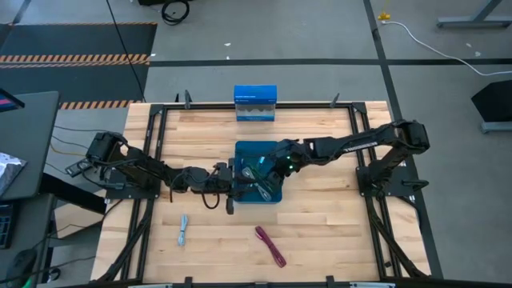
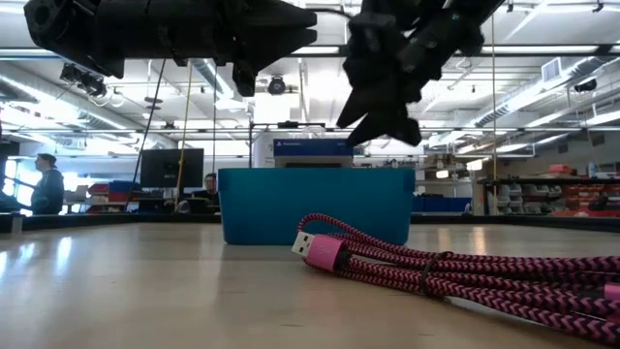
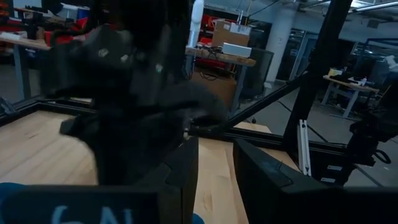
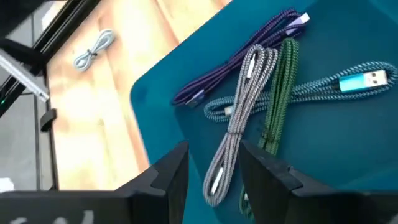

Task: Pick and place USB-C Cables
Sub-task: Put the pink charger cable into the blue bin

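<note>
While four braided cables lie crossed in the teal bin (image 4: 161,93), the right pincer (image 4: 214,163) hangs just above them with its fingers spread and nothing between them. In the bin are the purple cable (image 4: 242,56), the grey cable (image 4: 239,118) lying beside the dark green cable (image 4: 278,93), and the teal cable (image 4: 323,87) with a bright blue plug. On the wooden worktop (image 1: 320,232) outside lie the pale blue cable (image 1: 183,230) and the magenta cable (image 1: 270,245), a folded bundle. Over the bin's left edge hovers the left pincer (image 1: 234,182); I cannot tell whether it is spread.
</note>
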Controlling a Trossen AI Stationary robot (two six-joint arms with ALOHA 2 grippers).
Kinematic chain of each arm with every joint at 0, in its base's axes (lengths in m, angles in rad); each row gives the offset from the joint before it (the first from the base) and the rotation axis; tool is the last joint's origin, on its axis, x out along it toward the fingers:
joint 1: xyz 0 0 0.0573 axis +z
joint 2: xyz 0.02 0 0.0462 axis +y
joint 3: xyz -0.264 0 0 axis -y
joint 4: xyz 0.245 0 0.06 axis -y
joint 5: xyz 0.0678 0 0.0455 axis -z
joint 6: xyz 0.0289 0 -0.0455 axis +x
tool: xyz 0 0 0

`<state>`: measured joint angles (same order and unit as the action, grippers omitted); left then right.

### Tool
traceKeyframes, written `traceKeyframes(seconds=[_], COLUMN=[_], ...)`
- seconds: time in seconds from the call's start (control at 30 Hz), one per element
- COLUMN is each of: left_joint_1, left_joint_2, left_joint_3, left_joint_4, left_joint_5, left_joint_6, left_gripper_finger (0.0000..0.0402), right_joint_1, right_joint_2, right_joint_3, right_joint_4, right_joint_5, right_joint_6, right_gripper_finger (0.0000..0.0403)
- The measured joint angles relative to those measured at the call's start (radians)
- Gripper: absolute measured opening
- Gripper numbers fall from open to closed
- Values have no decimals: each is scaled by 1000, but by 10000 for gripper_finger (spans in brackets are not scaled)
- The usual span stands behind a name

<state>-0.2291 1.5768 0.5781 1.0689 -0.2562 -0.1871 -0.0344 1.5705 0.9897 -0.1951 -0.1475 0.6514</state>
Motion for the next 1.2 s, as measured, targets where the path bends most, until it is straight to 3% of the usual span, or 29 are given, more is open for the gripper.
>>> traceKeyframes(seconds=[0.13, 0.33, 0.9, 1.0, 1.2], left_joint_1=[0, 0, -19, -18, -33], left_joint_2=[0, 0, 0, 0, 0], left_joint_3=[0, 0, 0, 0, 0], left_joint_4=[6, 10, 143, 223, 366], left_joint_5=[-1, -1, 6, 97, 408], left_joint_6=[0, -4, -31, -47, -152], left_gripper_finger=[107, 107, 107, 107, 107], right_joint_1=[41, 160, 444, 497, 590], right_joint_2=[-57, -120, -129, -122, -94], right_joint_3=[0, 0, 0, 1, 1], right_joint_4=[-51, -115, -122, -116, -65], right_joint_5=[11, 180, 469, 512, 575], right_joint_6=[-32, -79, 80, 81, 82], right_gripper_finger=[146, 146, 146, 146, 146])
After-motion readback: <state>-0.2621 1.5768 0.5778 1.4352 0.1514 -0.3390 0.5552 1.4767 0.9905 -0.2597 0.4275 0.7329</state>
